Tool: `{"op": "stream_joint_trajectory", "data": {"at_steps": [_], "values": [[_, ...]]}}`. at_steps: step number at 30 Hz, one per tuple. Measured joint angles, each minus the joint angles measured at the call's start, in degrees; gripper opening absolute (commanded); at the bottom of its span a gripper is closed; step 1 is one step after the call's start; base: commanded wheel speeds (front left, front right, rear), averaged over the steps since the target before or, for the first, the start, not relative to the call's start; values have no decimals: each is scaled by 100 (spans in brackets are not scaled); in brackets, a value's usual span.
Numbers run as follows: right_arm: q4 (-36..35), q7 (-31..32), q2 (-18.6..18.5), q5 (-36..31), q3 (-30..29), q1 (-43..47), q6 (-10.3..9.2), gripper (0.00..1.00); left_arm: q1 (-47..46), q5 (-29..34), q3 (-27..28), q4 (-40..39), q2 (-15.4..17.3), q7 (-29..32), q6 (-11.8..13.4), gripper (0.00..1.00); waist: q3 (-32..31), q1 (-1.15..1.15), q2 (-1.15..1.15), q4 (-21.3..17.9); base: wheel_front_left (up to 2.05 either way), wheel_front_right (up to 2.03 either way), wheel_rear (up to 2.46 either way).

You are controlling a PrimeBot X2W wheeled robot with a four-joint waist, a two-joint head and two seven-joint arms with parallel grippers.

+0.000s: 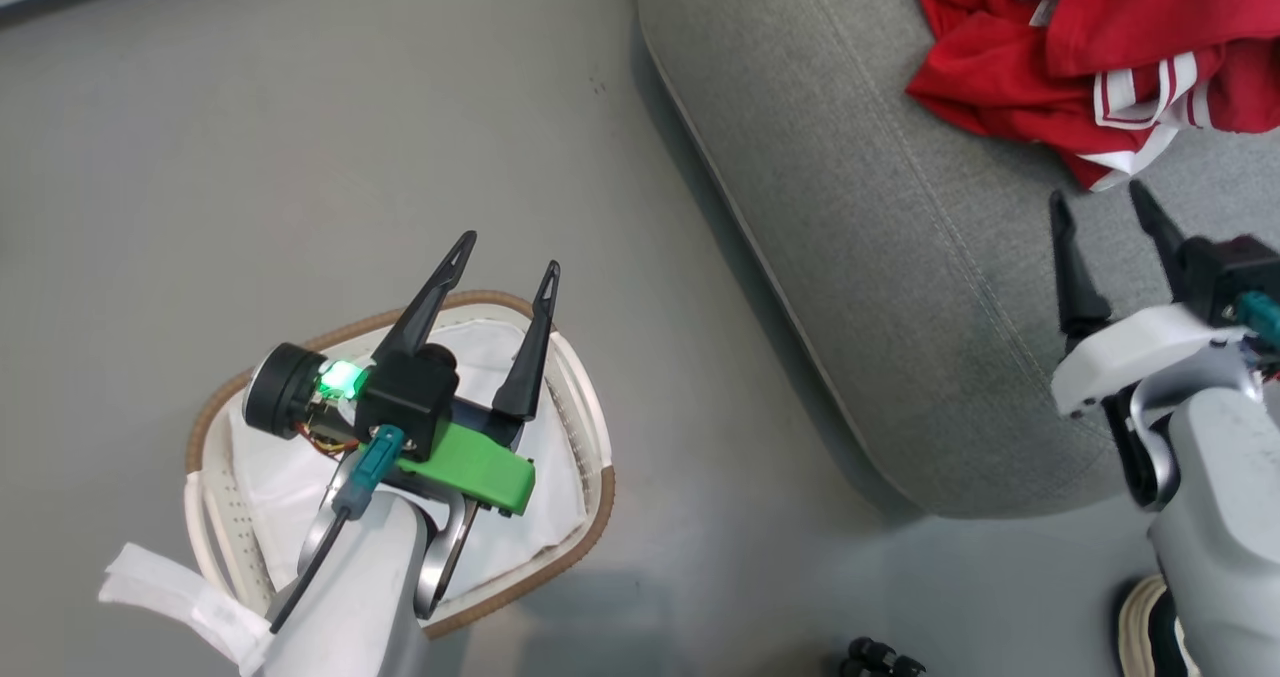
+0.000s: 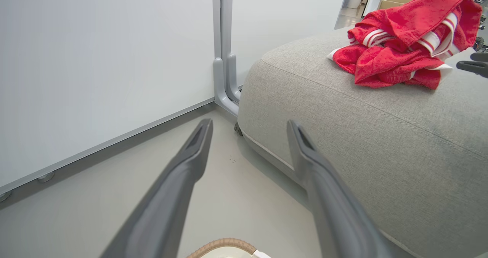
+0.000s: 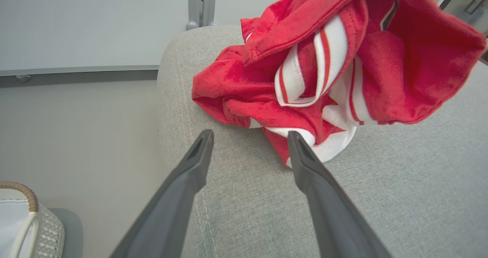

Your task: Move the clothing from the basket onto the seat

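Clothing first: the soft bright red fabric garments with white trim and white striped cuffs [image 1: 1000, 67] lie in a crumpled heap on the large grey woven-fabric seat cushion [image 1: 880, 287], in from its rounded edge, and nothing grips them. The oval white perforated plastic basket with the brown woven rim [image 1: 603, 487] stands on the grey floor [image 1: 200, 157] near the seat, apart from it. What shows of its inside is plain white cloth liner [image 1: 270, 467]. The left forearm covers part of it, so I can't swear it's bare, but no red peeks out. My read: the carrying looks done and this is the let-go-and-clear stage, with the task close to finished. The left hand [image 1: 509, 252] hovers above the basket, fingers spread and empty, pointing toward the seat. The right hand [image 1: 1098, 192] hangs over the cushion, fingers apart and holding nothing. In the right wrist view one tip sits right by the heap's white hem; whether it touches, I can't tell. The next move, as I judge it, calls for a look at the basket bottom, then drawing both arms clear without snagging those loose cuffs.
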Motion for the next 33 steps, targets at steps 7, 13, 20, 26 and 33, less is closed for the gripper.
{"op": "stream_joint_trajectory", "data": {"at_steps": [7, 13, 20, 26, 33], "values": [[-482, 0, 271, 41, 224, 302, -1, 100, 239, -77, 337, -7, -113, 0, 75, 100, -321, 0, 0, 287, 0, 0, 0], [-825, 0, 660, 24, 397, 309, -1, 100, 472, -163, 791, -5, -169, 0, 250, 100, -561, 0, 0, 656, 0, 0, 0], [-910, 0, 981, -83, 579, 447, -1, 100, 738, -177, 1322, 103, -227, 0, 376, 100, -836, 0, 0, 1119, 0, 0, 0], [-953, 0, 1035, -198, 560, 648, -1, 100, 965, -260, 1789, 151, -252, 0, 508, 100, -1074, 0, 0, 1478, 0, 0, 0], [-1029, 0, 1112, -316, 444, 990, -1, 100, 1331, -245, 2130, 191, -261, 0, 541, 100, -1419, 0, 0, 1740, 0, 0, 0]]}}
